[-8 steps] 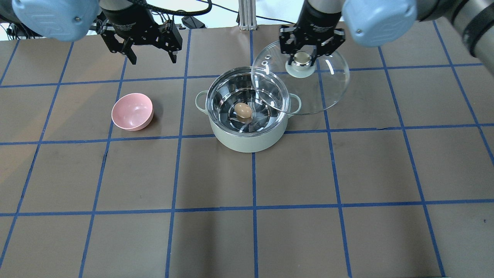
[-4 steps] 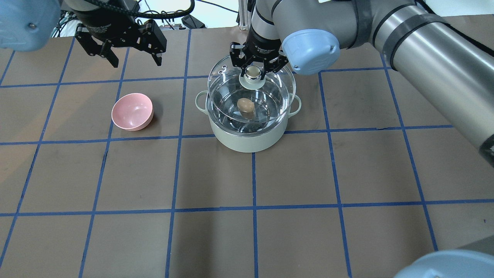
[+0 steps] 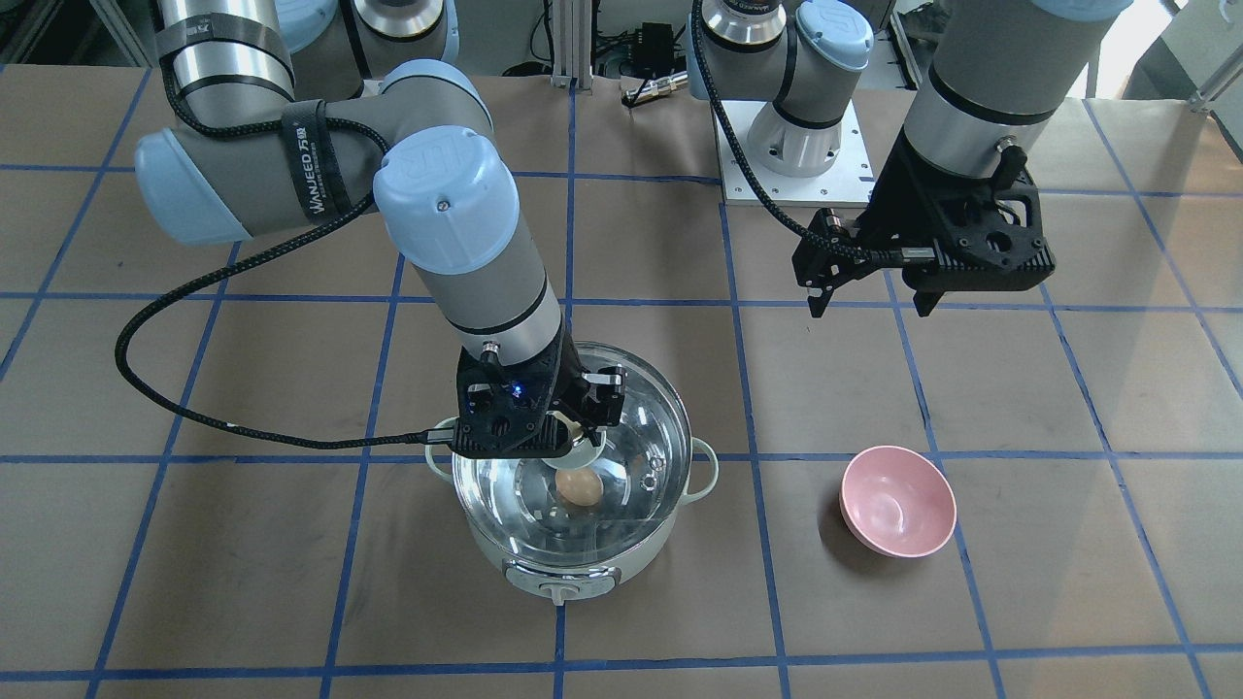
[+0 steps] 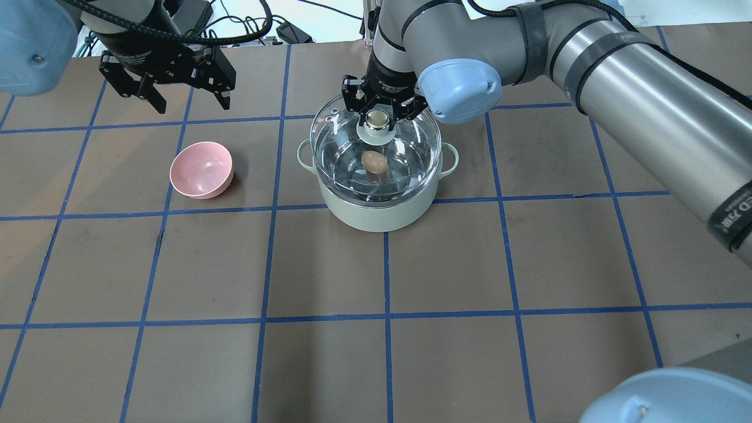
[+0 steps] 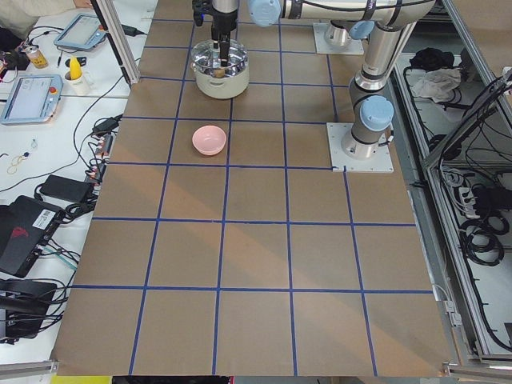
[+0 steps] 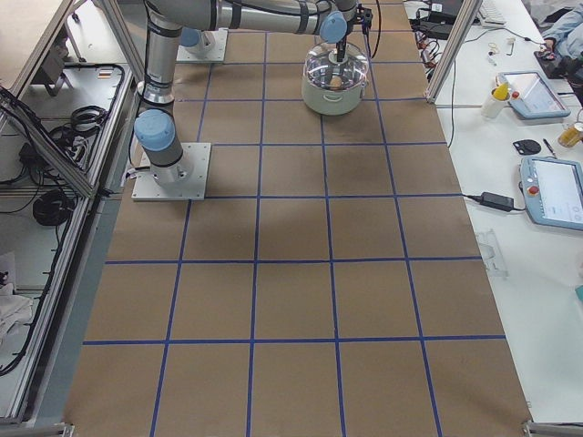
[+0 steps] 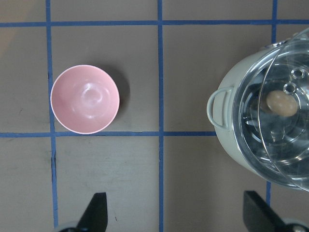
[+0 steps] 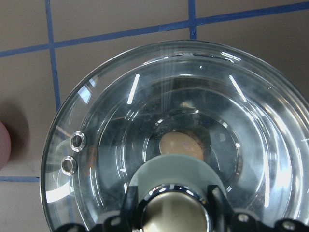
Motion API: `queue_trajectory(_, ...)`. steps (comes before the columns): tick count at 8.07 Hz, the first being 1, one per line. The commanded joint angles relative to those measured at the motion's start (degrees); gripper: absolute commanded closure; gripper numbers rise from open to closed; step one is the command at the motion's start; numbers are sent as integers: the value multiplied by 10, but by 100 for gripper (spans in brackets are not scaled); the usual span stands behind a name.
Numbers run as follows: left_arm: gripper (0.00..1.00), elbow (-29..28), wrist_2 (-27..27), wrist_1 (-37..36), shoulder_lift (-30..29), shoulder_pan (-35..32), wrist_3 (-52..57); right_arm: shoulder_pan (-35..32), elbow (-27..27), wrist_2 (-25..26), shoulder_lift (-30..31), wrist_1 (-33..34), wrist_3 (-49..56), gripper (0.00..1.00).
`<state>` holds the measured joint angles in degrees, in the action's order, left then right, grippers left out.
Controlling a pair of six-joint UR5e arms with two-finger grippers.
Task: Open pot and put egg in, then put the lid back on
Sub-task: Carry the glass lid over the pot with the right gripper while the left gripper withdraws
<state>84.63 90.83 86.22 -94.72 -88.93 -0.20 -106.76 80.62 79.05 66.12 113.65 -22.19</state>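
Observation:
The mint-white pot [image 4: 379, 214] stands mid-table, with its front knob towards the front-facing view [image 3: 563, 582]. The tan egg [image 4: 373, 160] lies on its steel bottom and also shows in the front-facing view [image 3: 579, 485] and the right wrist view [image 8: 181, 145]. My right gripper [image 4: 376, 120] is shut on the cream knob of the clear glass lid [image 4: 411, 147]. It holds the lid centred over the pot's mouth, at or just above the rim; I cannot tell if it rests there. My left gripper [image 4: 185, 100] is open and empty, raised behind the pink bowl.
A small pink bowl [image 4: 201, 170] stands left of the pot, about one tile away, also in the left wrist view [image 7: 85, 99]. The right arm's long forearm [image 4: 646, 106] reaches in over the table's right back part.
My right gripper has carried the lid from behind and right of the pot to over its mouth and lowered it. My left gripper has drifted left and a little to the front, still open.

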Motion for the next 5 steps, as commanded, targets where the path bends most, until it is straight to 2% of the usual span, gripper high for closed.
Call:
queue_trajectory(1,0,38,6,-7,21,2,7,-1,12,0,0,-1,-1,100)
queue_trajectory(4,0,43,8,-5,15,2,7,-1,13,0,-2,-1,-1,98)
queue_trajectory(5,0,43,9,-1,20,2,7,-1,13,0,-3,-1,-1,92)
